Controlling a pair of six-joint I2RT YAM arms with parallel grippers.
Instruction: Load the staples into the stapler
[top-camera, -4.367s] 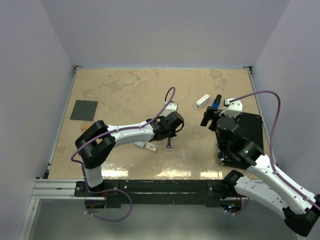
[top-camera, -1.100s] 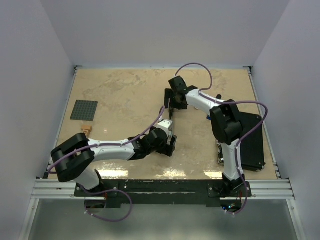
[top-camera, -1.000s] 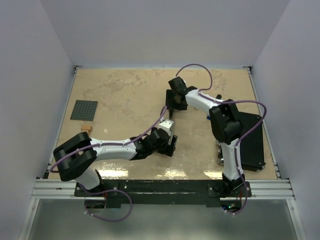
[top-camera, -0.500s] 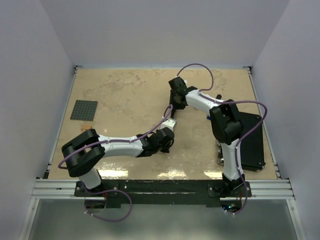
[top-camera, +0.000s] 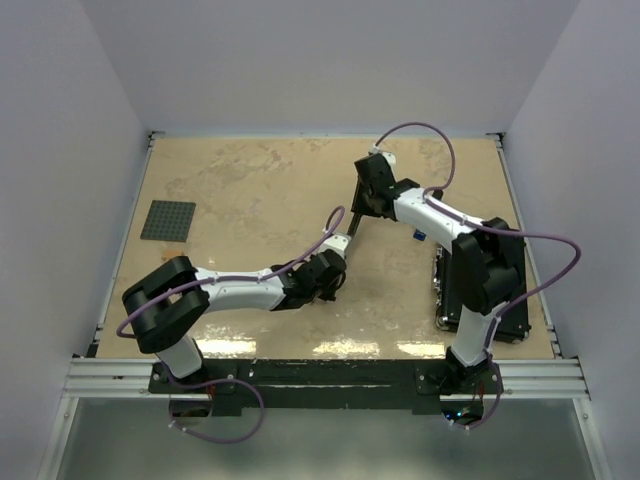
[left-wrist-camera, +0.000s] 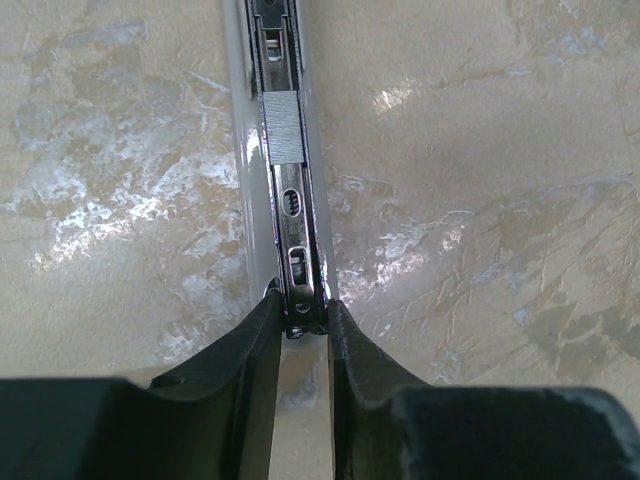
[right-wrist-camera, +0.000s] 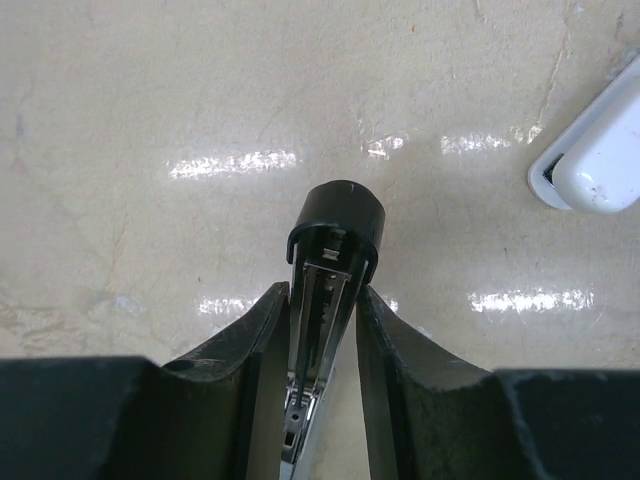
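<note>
Left gripper (left-wrist-camera: 300, 312) is clamped on the near end of the bright metal staple channel of the white-based desk stapler (left-wrist-camera: 290, 215), one black finger pressed to each side of the rail. In that channel, further from the fingers, lies a short grey ridged strip (left-wrist-camera: 283, 125) that reads as the staples, sitting flat between the rail walls. No staple box shows in any view.

The stapler's black top arm with its rounded cap (right-wrist-camera: 336, 222) is swung away from the rail, and the right gripper (right-wrist-camera: 322, 292) is closed around it from both sides. From above, the stapler runs as a dark bar between the two wrists near the middle of the beige marbled table (top-camera: 250, 190).

The step in hand looks like closing the stapler over the loaded strip. To do it well, the left grip should pin the base, while the right swings the arm along its hinge arc without twisting, so the strip stays seated and nothing jams.

A white rounded plastic piece (right-wrist-camera: 590, 165) lies beside the cap, apart from it; a grey studded plate (top-camera: 167, 220) sits well off to the left.
</note>
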